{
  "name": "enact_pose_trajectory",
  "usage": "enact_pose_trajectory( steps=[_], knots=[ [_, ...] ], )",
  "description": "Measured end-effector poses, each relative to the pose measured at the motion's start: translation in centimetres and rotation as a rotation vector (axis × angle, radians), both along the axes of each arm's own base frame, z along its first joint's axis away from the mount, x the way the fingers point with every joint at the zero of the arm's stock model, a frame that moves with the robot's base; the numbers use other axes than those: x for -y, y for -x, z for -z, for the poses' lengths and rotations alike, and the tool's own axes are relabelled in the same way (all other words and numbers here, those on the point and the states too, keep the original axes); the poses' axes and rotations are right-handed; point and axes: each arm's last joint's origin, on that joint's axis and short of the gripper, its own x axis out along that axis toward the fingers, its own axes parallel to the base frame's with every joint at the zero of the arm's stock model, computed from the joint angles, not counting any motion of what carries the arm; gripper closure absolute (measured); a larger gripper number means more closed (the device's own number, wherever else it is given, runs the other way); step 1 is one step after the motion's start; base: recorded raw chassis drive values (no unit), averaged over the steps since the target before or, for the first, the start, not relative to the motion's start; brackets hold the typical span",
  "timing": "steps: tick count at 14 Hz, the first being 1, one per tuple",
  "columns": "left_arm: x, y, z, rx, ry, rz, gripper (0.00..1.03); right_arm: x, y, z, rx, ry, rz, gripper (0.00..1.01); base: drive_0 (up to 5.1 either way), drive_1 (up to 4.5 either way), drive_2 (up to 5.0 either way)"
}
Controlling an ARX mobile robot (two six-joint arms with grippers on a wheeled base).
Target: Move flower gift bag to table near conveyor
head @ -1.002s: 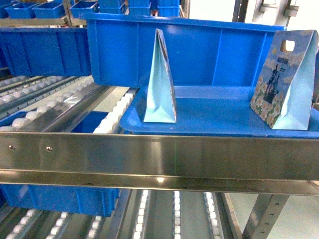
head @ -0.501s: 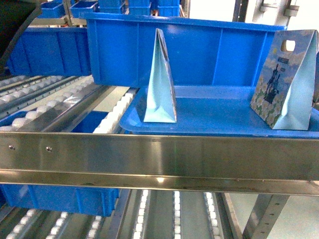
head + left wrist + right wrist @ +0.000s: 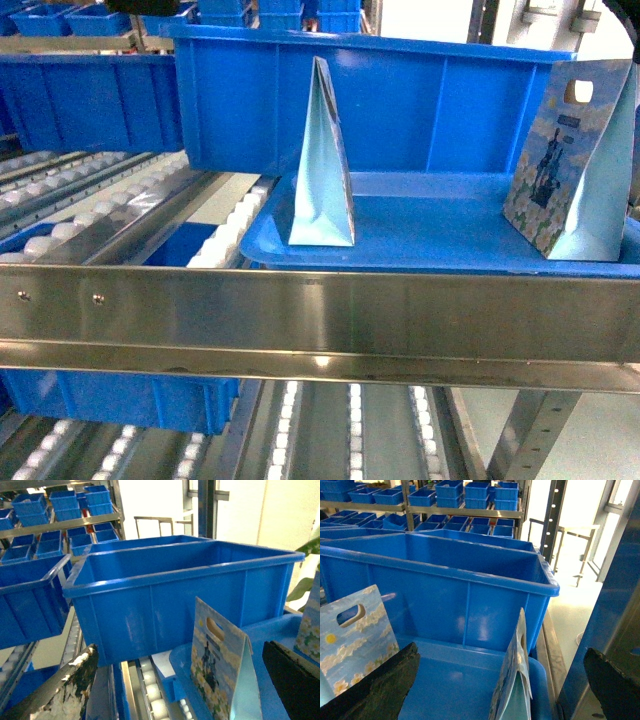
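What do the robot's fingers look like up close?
In both wrist views the fingers are black and flat. The left gripper's fingers look worn, with scuffed whitish patches, beside a plainer black one. The right gripper's fingers are dark with rough edges.

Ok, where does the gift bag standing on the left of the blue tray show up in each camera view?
Head: the left gift bag stands edge-on at centre-left, on the blue tray.
Left wrist: bottom, right of centre, printed face and handle cutout showing.
Right wrist: most likely the bag at the lower left edge, printed face showing.
Shared landmark: the large blue bin behind it.
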Motion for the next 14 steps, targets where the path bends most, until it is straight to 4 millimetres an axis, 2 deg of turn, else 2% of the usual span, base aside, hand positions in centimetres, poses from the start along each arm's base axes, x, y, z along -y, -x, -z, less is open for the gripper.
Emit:
enact_pose_trajectory(
  steps=[2,4,9,12,14],
  knots=[
    [0.2,-0.2,-0.6,0.016,0.004,-0.006,0.05,0.2,-2.1,-0.5,-0.046,0.004,0.003,0.03,0.0,0.0,0.0],
    [0.2,-0.2,-0.6,0.016,0.003,-0.006,0.05,0.5,-3.5,0.1,-0.107,0.007,-0.006,0.03,0.0,0.0,0.0],
    [0.2,-0.2,-0.6,0.016,0.003,-0.006,0.05,0.9,-5.8,1.8,-0.221,0.015,-0.016,0.03,0.0,0.0,0.0],
    [0.2,-0.2,-0.6,0.016,0.003,-0.006,0.05,0.9,-8.0,1.4,-0.251,0.015,-0.026,0.03,0.0,0.0,0.0],
    [0.2,-0.2,-0.6,0.016,0.003,-0.006,0.05,1.6,-8.9,1.9,-0.282,0.02,-0.01,0.03,0.0,0.0,0.0]
  ],
)
